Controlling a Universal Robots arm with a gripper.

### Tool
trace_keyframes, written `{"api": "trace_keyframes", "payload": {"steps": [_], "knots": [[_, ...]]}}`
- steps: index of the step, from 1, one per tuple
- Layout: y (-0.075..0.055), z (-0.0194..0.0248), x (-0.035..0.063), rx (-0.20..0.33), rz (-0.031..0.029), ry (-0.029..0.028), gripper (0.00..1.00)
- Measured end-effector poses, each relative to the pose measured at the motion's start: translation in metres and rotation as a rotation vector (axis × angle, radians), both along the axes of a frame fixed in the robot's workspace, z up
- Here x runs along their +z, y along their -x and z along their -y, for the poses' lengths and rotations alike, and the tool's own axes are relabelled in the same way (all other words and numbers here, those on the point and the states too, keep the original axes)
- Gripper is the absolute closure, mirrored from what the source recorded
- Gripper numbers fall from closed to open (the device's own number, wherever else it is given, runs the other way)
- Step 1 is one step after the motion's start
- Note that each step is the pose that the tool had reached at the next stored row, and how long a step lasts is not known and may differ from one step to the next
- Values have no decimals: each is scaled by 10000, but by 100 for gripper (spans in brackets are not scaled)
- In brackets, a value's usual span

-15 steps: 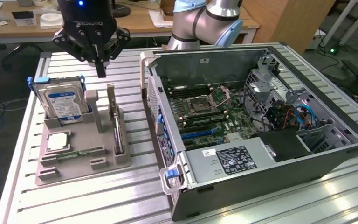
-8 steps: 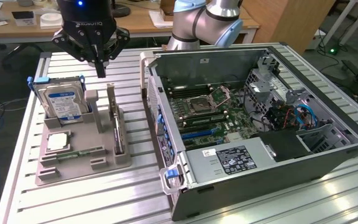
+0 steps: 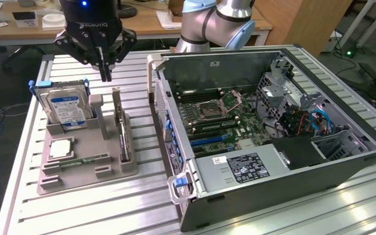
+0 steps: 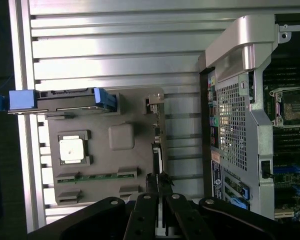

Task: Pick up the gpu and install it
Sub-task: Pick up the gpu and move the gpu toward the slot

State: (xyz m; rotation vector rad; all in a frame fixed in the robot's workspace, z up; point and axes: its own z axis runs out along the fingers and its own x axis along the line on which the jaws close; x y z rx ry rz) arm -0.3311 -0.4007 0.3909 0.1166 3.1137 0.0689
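Closed jaws above upright gpu [image 3: 121, 127] in grey holder [image 3: 103, 144]

Bright even indoor light, white glare on metal table [image 4: 115, 65], soft shadows

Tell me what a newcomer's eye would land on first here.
The open computer case on the exterior view's right, motherboard bared, dominates. On that view's left, a blue-labelled hard drive and the thin gpu stand on edge in a grey tray. The black gripper hangs shut above the tray.
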Motion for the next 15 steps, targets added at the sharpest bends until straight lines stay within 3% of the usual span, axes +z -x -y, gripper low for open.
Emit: {"api": "trace_keyframes", "payload": {"steps": [2,5,8,10,11,12,15], "knots": [[0,0,0,0,0,0,83],[0,0,0,0,0,0,65],[0,0,0,0,0,0,59],[0,0,0,0,0,0,47],[0,0,0,1,0,0,47],[0,0,0,7,-3,1,41],[-1,-2,-9,61,-9,0,41]]}}
